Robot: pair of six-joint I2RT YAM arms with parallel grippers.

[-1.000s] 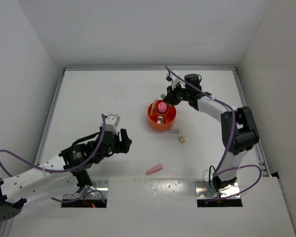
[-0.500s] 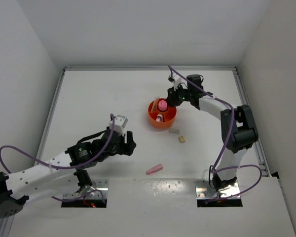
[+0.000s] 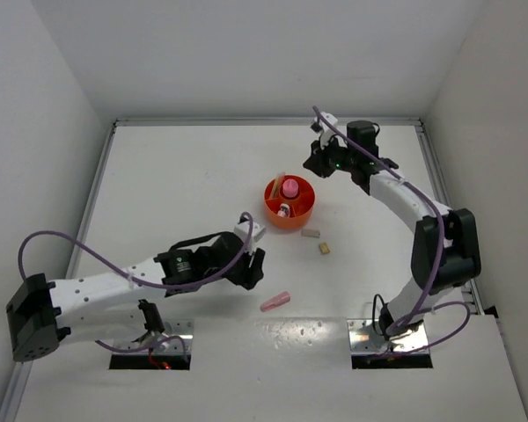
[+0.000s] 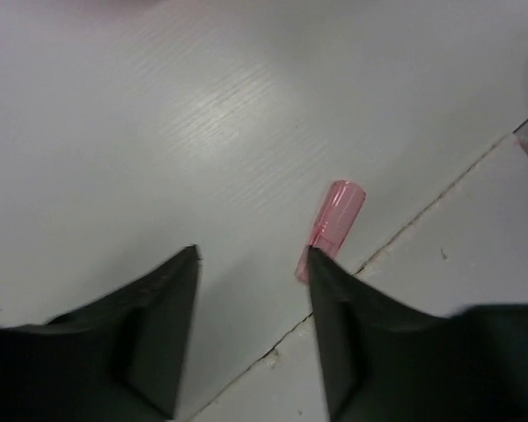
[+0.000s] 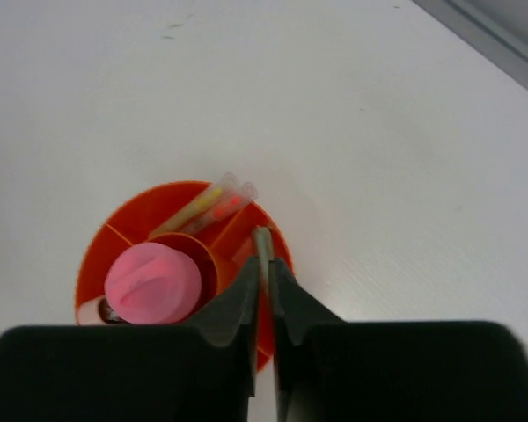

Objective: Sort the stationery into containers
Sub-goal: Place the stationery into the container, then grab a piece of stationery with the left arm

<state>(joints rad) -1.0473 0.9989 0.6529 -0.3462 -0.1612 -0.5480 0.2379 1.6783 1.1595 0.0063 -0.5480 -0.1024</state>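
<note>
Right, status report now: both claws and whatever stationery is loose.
Left claw open, pink tube just ahead, not between jaws. Right claw shut near orange tub. Two beige blocks loose beside it. Nothing blocking the tube.

Bright, even white light with soft shadows.
The tabletop [image 3: 185, 176] carries only a mild sheen in the left wrist view. Both wrist views look soft, and the dark fingers [image 4: 158, 334] nearest the lens are blurred. The overhead view is sharper.

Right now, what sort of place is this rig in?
Probably a lab robot test cell: white walls box in the table, left arm and right arm bolted at its edge, tub and stick as props.
</note>
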